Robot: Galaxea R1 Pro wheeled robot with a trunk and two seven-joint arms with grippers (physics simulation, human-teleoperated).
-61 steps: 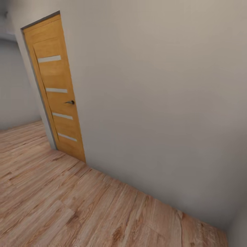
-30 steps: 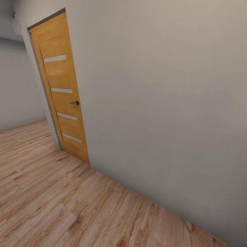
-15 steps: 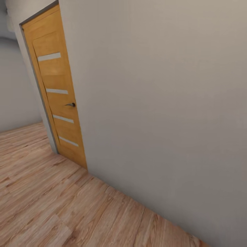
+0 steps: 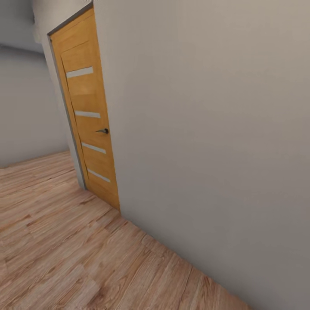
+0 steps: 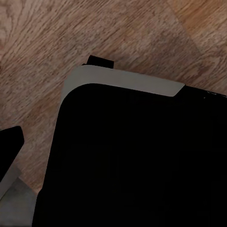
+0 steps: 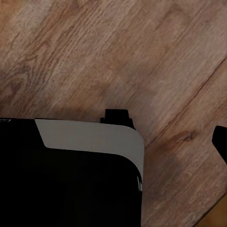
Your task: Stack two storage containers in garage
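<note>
- Hand on the left: how far open it is cannot be told. The left wrist view looks down at the plank floor [image 5: 118, 28], so that arm points downward. A dark tip [image 5: 9, 142] juts in at the picture's edge.
- Hand on the right: its opening cannot be told either. The right wrist view also faces down onto the planks, with a dark tip [image 6: 221, 142] at its edge.
- Neither wrist view shows anything held.
- Where the containers are, and which way they point, cannot be told.
- Under both wrists sits a black body [image 5: 132, 161] with a rounded grey rim [image 5: 123, 80] and a small black tab [image 5: 100, 61] at that rim. The same body [image 6: 66, 184], rim [image 6: 90, 137] and tab [image 6: 116, 116] are in the right wrist view, lying over the floor.
- In the head view, a pale wall [image 4: 206, 129] runs from far at the upper left to close at the lower right. It meets the floor [image 4: 64, 249] along a slanting line.
- An orange-wood door [image 4: 88, 116] with four pale glass slits stands in that wall's far part. It looks shut, with a dark handle [image 4: 103, 131] on its edge nearest the near wall.
- Room to move lies to the left: open planks stretch past the door to a far wall [image 4: 26, 107]. The right side is hemmed in by the near wall.
</note>
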